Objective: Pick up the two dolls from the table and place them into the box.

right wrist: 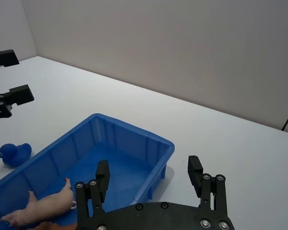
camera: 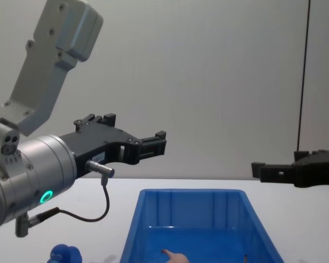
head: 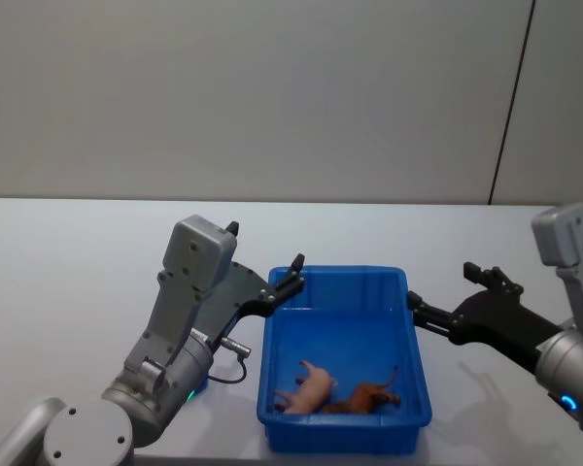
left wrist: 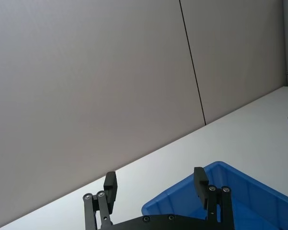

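Observation:
The blue box (head: 340, 274) stands on the white table (head: 68, 262) in front of me. A brown doll (head: 365, 397) lies in its near end, beside a pale pink soft toy (head: 311, 387). A bright blue doll (right wrist: 14, 154) sits on the table just outside the box's left wall, also low in the chest view (camera: 66, 255). My left gripper (head: 284, 279) hovers open over the box's far left corner, empty. My right gripper (head: 447, 291) hangs open and empty just past the box's far right corner. Both wrist views show wide-apart fingers (left wrist: 200, 182) (right wrist: 195, 168).
A grey wall with a dark vertical seam (head: 510, 97) rises behind the table. White tabletop stretches on both sides of the box (right wrist: 134, 130) and beyond it. My left arm's grey body (head: 189, 291) and its cable stand close to the box's left side.

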Tool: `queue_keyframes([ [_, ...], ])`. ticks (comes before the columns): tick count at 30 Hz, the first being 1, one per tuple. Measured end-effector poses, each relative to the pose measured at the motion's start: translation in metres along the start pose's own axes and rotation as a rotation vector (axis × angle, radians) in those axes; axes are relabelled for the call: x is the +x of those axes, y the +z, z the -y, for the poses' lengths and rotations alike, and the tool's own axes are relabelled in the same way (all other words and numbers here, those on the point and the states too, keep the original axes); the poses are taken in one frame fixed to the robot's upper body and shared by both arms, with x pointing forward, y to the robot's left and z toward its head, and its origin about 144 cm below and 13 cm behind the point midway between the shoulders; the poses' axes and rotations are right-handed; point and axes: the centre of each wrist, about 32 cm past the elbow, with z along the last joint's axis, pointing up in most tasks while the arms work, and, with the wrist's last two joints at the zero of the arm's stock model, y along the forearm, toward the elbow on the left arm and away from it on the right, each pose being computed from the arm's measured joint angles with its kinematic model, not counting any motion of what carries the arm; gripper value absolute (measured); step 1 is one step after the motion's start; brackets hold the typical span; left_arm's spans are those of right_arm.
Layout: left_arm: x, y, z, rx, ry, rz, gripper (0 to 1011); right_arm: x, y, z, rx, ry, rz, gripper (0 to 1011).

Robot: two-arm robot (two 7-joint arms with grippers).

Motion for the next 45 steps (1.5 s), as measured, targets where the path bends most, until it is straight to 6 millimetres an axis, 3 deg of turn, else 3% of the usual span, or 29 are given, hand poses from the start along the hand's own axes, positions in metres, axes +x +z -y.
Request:
queue_keyframes([
  [11,-0.004,0.005,-0.013,0.054,0.036,-0.009,1003,0.01,-0.003,0.003,0.011,-0.009,0.007,1001],
  [27,-0.005,-0.003,-0.06,0.188,0.112,-0.079,1003,0.016,-0.005,0.005,0.017,-0.014,0.01,1001],
  [36,0.01,-0.021,-0.078,0.253,0.106,-0.131,1003,0.017,-0.005,0.005,0.018,-0.014,0.011,1001],
  [45,0.029,-0.039,-0.082,0.293,0.064,-0.166,1003,0.017,-0.005,0.005,0.019,-0.015,0.011,1001],
])
